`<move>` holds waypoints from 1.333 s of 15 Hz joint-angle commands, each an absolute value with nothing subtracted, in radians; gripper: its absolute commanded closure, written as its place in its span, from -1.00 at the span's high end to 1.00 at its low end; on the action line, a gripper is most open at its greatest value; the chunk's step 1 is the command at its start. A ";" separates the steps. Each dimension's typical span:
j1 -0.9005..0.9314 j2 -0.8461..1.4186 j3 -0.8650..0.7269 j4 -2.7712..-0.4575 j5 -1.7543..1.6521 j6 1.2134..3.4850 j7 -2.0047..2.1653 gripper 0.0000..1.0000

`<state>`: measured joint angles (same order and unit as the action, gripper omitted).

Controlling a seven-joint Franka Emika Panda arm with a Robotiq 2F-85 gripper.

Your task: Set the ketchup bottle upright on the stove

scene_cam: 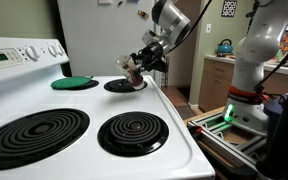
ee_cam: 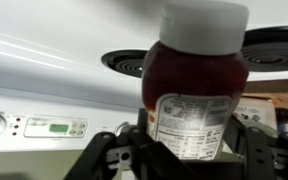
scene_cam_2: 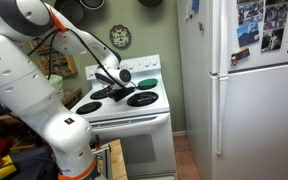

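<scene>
My gripper is shut on the ketchup bottle, a small clear bottle with dark red contents and a pale cap. It holds the bottle tilted above the middle of the white stove. In the wrist view the bottle fills the middle between the fingers, label toward the camera, with the stove's control panel and burners seen upside down. In an exterior view the gripper hovers over the stove.
A flat green disc lies on a back burner. Two front coil burners are bare. A white refrigerator stands beside the stove. The robot base stands off the stove's side edge.
</scene>
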<state>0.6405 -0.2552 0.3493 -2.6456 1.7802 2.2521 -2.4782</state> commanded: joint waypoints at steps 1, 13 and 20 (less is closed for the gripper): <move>0.578 -0.269 0.375 -2.695 1.893 2.116 -2.544 -0.09; 0.461 -0.170 0.434 -2.751 2.069 1.987 -2.636 -0.09; 0.449 -0.110 0.439 -2.749 2.158 1.902 -2.719 -0.09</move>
